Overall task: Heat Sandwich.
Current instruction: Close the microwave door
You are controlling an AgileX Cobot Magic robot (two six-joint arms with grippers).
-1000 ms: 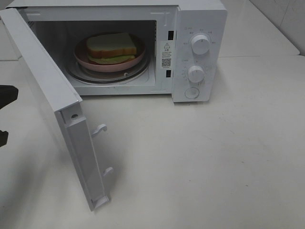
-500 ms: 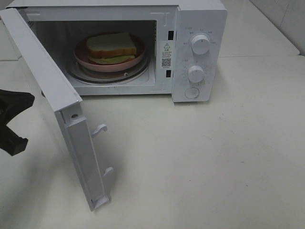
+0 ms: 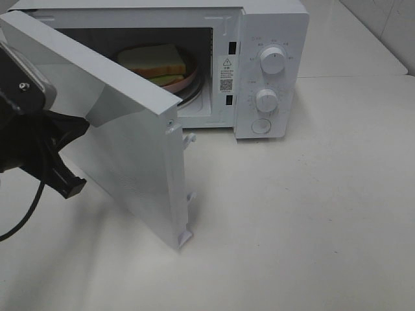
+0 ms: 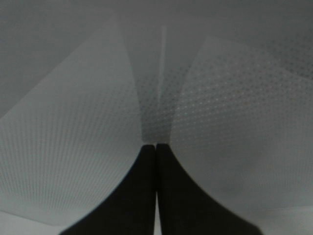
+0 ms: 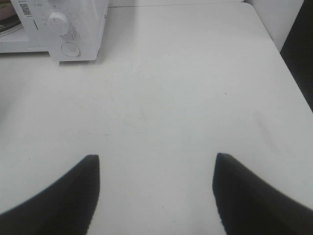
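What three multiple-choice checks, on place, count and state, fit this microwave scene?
1. Where is the white-bread sandwich with green filling?
A) bare table
B) on the round pink plate inside the white microwave oven
C) atop the oven

2. How many round white dial knobs on the panel?
A) none
B) two
C) five

3. The white microwave door is:
A) latched shut
B) partly open
C) detached

1 B, visible in the cavity; 2 B, one above the other; 3 B, its free edge stands off the frame.
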